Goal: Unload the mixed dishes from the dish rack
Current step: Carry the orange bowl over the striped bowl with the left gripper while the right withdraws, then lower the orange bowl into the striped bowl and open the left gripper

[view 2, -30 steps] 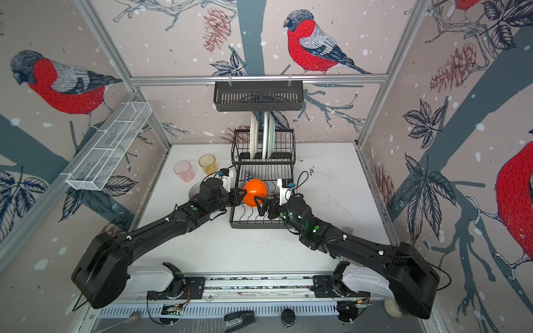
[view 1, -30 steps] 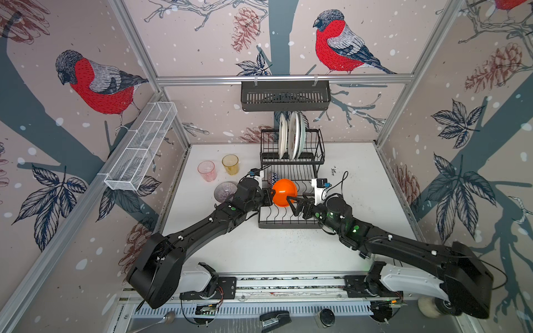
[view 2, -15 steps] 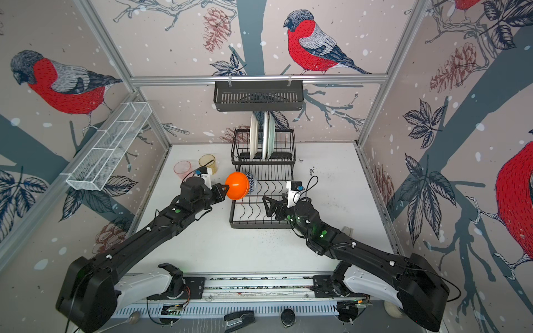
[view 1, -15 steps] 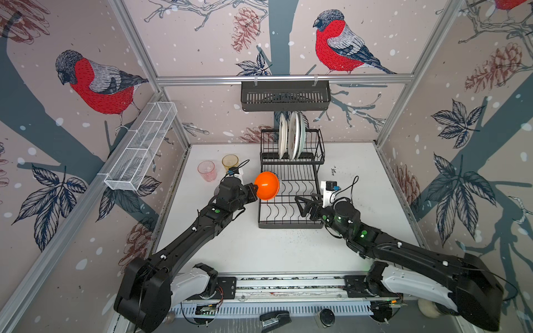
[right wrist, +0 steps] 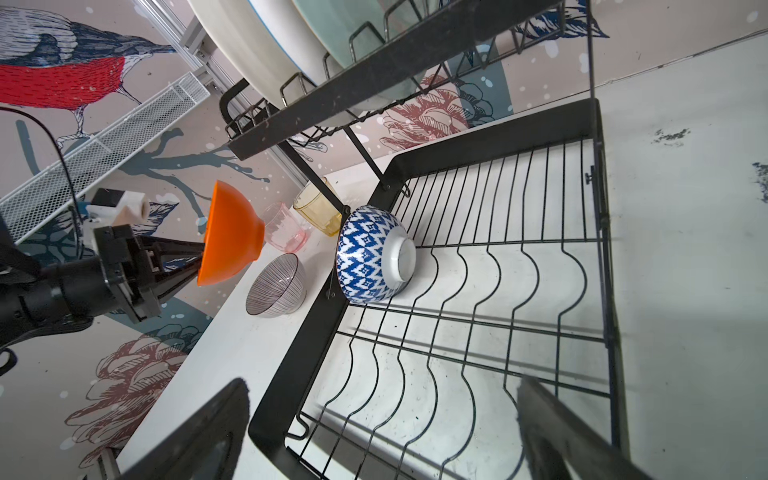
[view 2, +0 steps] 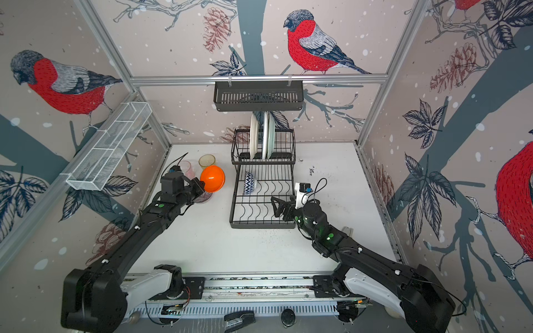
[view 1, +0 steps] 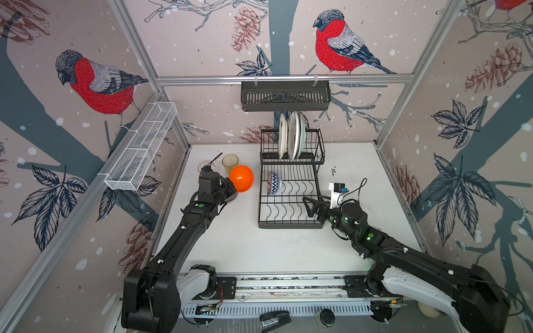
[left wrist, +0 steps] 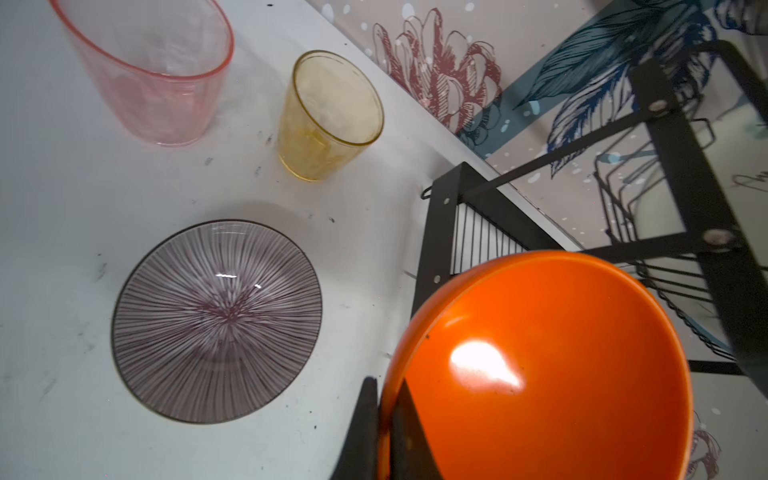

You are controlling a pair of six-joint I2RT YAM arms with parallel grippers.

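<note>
My left gripper (view 1: 231, 186) (left wrist: 384, 401) is shut on the rim of the orange bowl (view 1: 241, 178) (left wrist: 540, 365), held tilted above the table left of the dish rack (view 1: 288, 225) (right wrist: 291, 374). Below it stand a striped ribbed bowl (left wrist: 216, 320), an amber tumbler (view 1: 230, 162) (left wrist: 328, 116) and a pink tumbler (left wrist: 153, 70). A blue-patterned bowl (view 1: 274, 182) (right wrist: 370, 253) lies on its side in the lower tray. Plates (view 1: 291, 138) (right wrist: 270, 41) stand upright in the raised basket. My right gripper (view 1: 308, 206) (right wrist: 380, 386) hangs open and empty over the tray's front right part.
A black slotted shelf basket (view 1: 285, 95) hangs on the back rail above the rack. A long white mesh tray (view 1: 141, 150) is fixed along the left wall. The white table (view 1: 259, 250) spreads in front of the rack, between both arms.
My left gripper has carried the orange bowl out of the rack, leftward to beside the tumblers. My right gripper has drawn back from the bowl toward the rack's front right, still open.
</note>
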